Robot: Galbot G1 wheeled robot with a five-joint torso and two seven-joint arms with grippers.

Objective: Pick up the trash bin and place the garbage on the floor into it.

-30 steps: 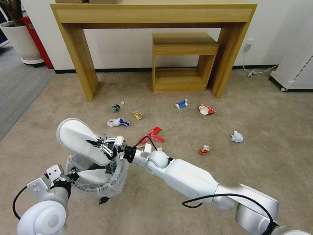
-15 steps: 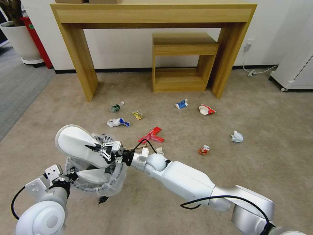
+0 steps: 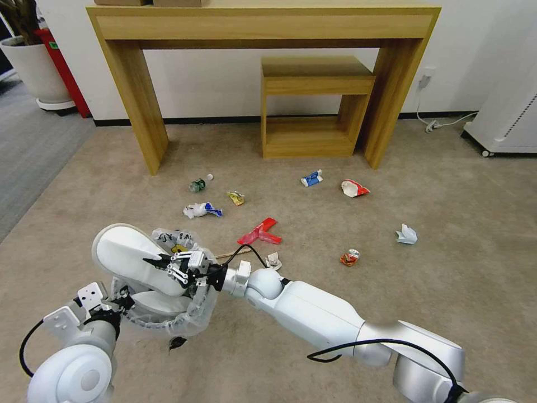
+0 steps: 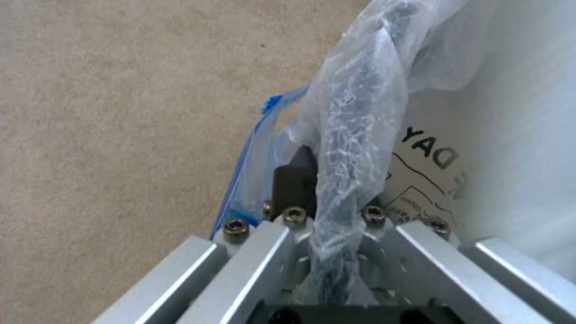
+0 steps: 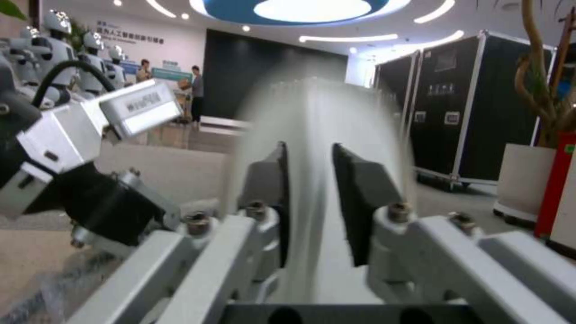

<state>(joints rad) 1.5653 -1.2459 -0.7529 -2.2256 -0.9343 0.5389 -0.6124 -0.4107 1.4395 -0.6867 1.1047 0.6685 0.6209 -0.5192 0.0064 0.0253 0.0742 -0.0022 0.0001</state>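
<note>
Head view, right hand (image 3: 168,267) releasing white slipper (image 3: 131,254) over trash bin (image 3: 193,322), left hand (image 3: 120,299) clamped on bin's rim.

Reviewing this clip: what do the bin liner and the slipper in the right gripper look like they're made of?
Bin liner: thin clear plastic film, glossy and crinkled, bunched over the dark rim. Slipper: looks like soft matte white fabric with a slightly raised edge; the jaws of the right gripper are letting go of it. Exact textile unclear.
</note>
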